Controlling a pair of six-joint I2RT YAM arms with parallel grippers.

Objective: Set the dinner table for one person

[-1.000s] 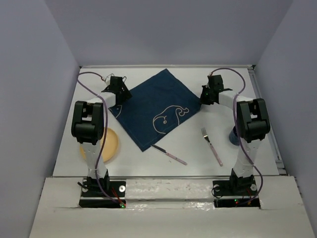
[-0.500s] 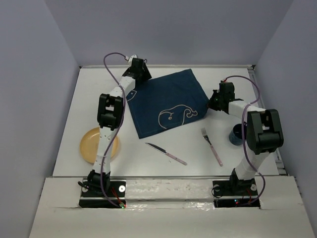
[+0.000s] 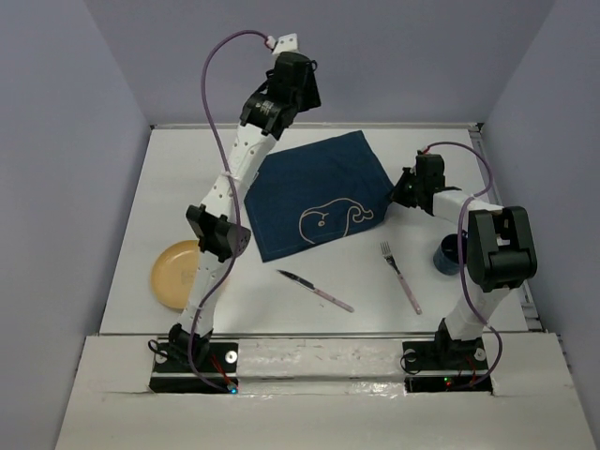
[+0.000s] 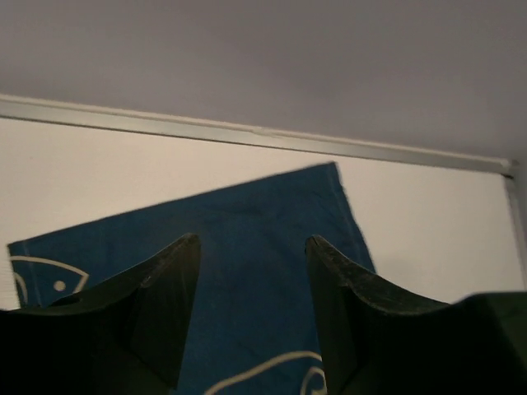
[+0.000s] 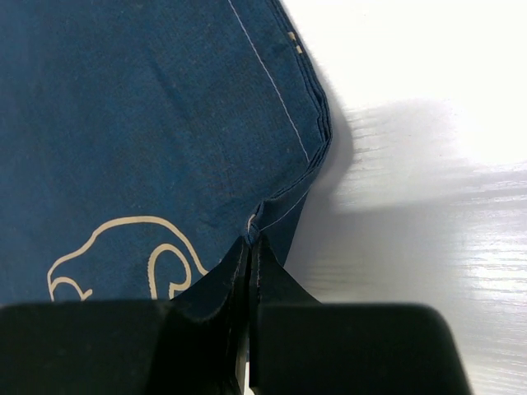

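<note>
The white dinner table (image 3: 361,267) carries a dark blue cloth mat (image 3: 314,192) with a white whale outline, lying flat at the back middle. My right gripper (image 3: 406,192) sits low at the mat's right edge. In the right wrist view it (image 5: 251,240) is shut on a bunched fold of that mat edge (image 5: 280,206). My left gripper (image 3: 298,86) hangs high above the mat's far corner, clear of the cloth. In the left wrist view it (image 4: 252,240) stands open with nothing between the fingers, and the mat (image 4: 247,222) lies far below.
A yellow plate (image 3: 173,274) lies at the near left, partly behind the left arm. A knife (image 3: 314,291) and a fork (image 3: 400,276) lie in front of the mat. A dark blue cup (image 3: 448,255) stands by the right arm. Lavender walls (image 3: 56,187) enclose the table.
The mat was turned and shifted back and right, with both grippers at its corners. The left gripper has since let go and risen high over the back edge. The right gripper stays shut on the mat.
</note>
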